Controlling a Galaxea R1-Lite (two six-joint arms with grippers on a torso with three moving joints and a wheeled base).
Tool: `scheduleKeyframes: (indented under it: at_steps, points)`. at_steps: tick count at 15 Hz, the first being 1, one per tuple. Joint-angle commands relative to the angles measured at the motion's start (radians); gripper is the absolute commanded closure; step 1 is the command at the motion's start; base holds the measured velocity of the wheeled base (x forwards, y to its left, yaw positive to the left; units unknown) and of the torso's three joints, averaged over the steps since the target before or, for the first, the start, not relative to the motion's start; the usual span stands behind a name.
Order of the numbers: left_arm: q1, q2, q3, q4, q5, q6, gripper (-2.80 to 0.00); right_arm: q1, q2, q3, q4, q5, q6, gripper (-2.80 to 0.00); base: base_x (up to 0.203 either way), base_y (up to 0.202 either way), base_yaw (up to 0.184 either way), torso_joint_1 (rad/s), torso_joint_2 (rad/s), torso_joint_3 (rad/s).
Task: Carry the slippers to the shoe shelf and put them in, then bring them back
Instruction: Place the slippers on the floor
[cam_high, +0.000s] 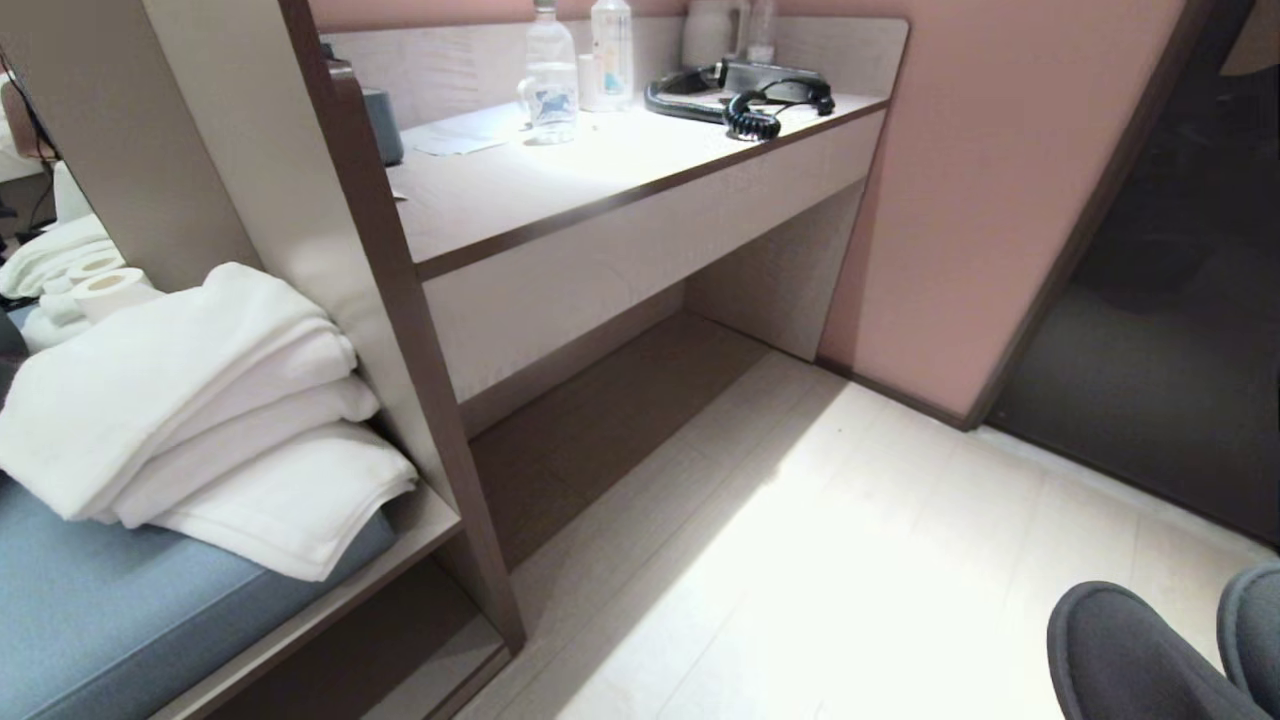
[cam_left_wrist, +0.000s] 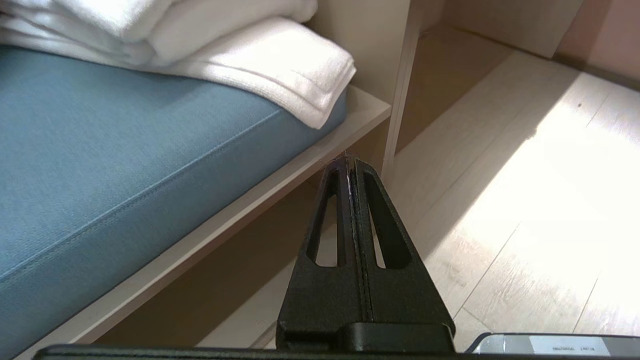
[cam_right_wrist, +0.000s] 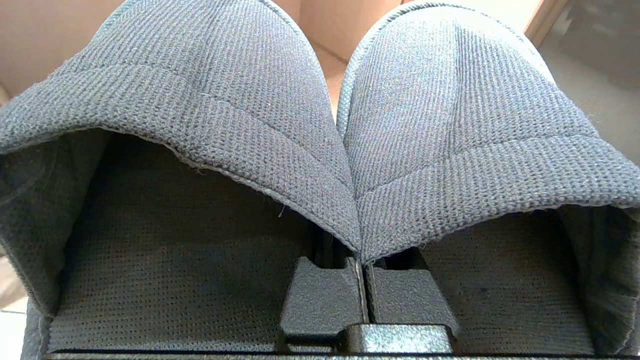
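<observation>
Pinching the slippers (cam_right_wrist: 320, 150) together in our nearly closed right gripper (cam_right_wrist: 367, 280), we are risking one slipping free while approaching the shoe shelf (cam_high: 600, 420).

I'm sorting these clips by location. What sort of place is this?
Most likely a hotel room: folded white towels on a blue-cushioned bench, bottled water on a built-in desk, and cloth slippers held in the right gripper.

Floor (cam_high: 820, 560) ahead of left gripper (cam_left_wrist: 350, 165) — blown-out glare patch; recess beneath desk counter (cam_high: 560, 190) — deep shadow. Slippers (cam_right_wrist: 320, 125) around right gripper (cam_right_wrist: 362, 270) — evenly lit, weave sharp.
</observation>
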Motion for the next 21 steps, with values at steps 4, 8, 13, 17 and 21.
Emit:
scheduleKeyframes:
  at_steps: [4, 8, 13, 17, 21]
  points:
    - [0.000, 0.000, 0.000, 0.000, 0.000, -0.001, 0.00, 0.000, 0.002, 0.000, -0.001, 0.000, -0.003, 0.00, 0.000, 0.000, 0.000, 0.004, 0.00, -0.201]
    - [0.000, 0.001, 0.000, 0.000, 0.000, -0.001, 0.00, 0.000, 0.002, 0.000, -0.001, 0.000, -0.001, 0.00, 0.000, 0.000, 0.000, 0.001, 0.00, -0.203]
    - [0.000, 0.001, 0.000, 0.000, 0.000, -0.001, 0.00, 0.000, 0.002, 0.000, -0.001, 0.000, -0.003, 0.00, 0.000, 0.000, 0.000, 0.004, 0.00, -0.193]
    - [0.000, 0.000, 0.000, 0.000, 0.000, -0.001, 0.00, 0.000, 0.002, 0.000, -0.001, 0.000, -0.003, 0.00, 0.000, 0.000, 0.000, 0.002, 0.00, -0.198]
    - [0.000, 0.001, 0.000, 0.000, 0.000, -0.001, 0.00, 0.000, 0.002, 0.000, -0.001, 0.000, -0.004, 0.00, 0.000, 0.000, 0.000, 0.006, 0.00, -0.198]
